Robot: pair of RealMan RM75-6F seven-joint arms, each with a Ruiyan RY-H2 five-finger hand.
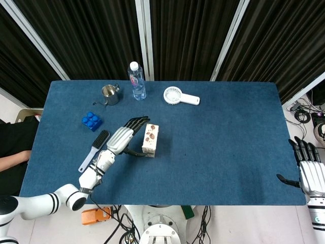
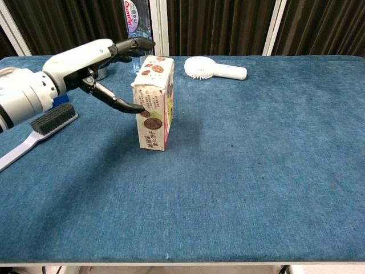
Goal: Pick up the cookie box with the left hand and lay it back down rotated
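The cookie box [image 2: 154,103], white with cookie pictures, stands upright on its small end on the blue table [image 2: 256,171], left of centre; it also shows as the box [image 1: 150,140] in the head view. My left hand [image 2: 94,63] is just left of the box with fingers stretched out and apart, reaching behind the box's top. Its thumb tip is at the box's front face, touching or nearly so. The same left hand [image 1: 123,137] shows in the head view. My right hand [image 1: 310,170] hangs beyond the table's right edge, fingers apart, holding nothing.
A brush [image 1: 94,150] and a blue brick [image 1: 91,121] lie left of the left hand. At the back stand a metal cup [image 1: 110,94], a water bottle [image 1: 136,81] and a white hairbrush.
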